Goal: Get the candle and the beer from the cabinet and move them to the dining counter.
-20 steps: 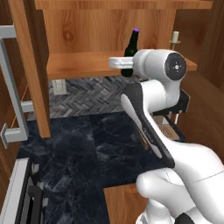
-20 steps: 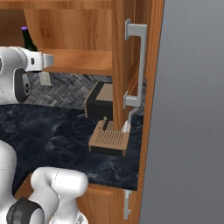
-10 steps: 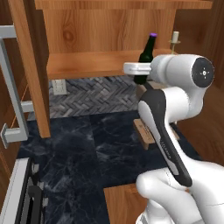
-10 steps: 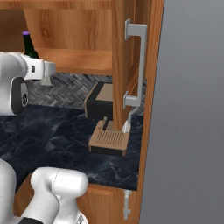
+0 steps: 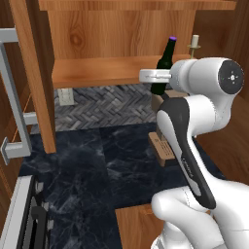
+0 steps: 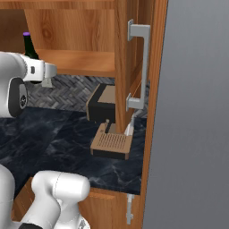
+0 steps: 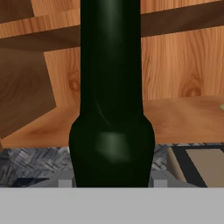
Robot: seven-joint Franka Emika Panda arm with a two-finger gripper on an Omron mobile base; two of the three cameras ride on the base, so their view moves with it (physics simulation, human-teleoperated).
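Green beer (image 7: 111,109), no legible label.

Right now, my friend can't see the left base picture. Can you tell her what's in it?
A white robot arm's gripper holds a dark green beer with a purple cap, upright, in front of the open wooden cabinet. A small white candle stands on the cabinet shelf to its right, above a black marble counter.

I see a dark green bottle (image 5: 162,66) with a purple cap; a cream candle (image 5: 194,41); warm brown wood on the cabinet (image 5: 112,34); grey herringbone tiles (image 5: 104,100) behind; the table (image 5: 92,160) is black marble, white-veined.
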